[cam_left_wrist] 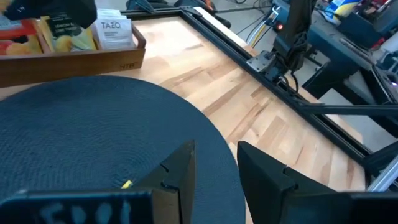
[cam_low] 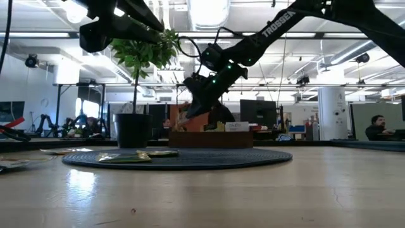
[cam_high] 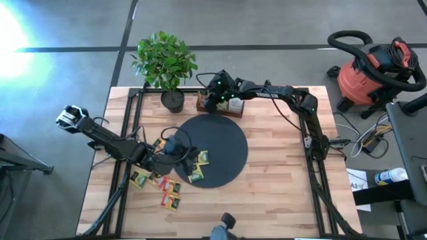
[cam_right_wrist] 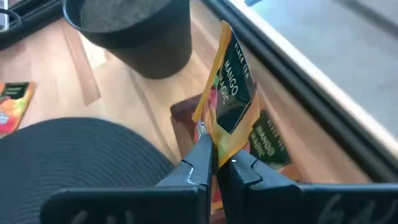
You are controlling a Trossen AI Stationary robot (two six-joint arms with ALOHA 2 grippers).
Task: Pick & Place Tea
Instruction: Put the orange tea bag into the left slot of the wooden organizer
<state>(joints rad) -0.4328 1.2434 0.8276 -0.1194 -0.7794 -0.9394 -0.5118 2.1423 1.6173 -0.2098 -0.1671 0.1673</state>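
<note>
Currently one tea sachet, yellow with a dark label, stands upright pinched by its lower edge between the right gripper fingers, directly over the wooden tray; judged, it is held edge-on so it can slot in beside the sachets already filed there. Left gripper hangs high over the black disc, fingers slightly spread, holding nothing. Count from the high view: two loose sachets at the disc's near-left edge, about five more on the tabletop just beside it; one potted plant.
</note>
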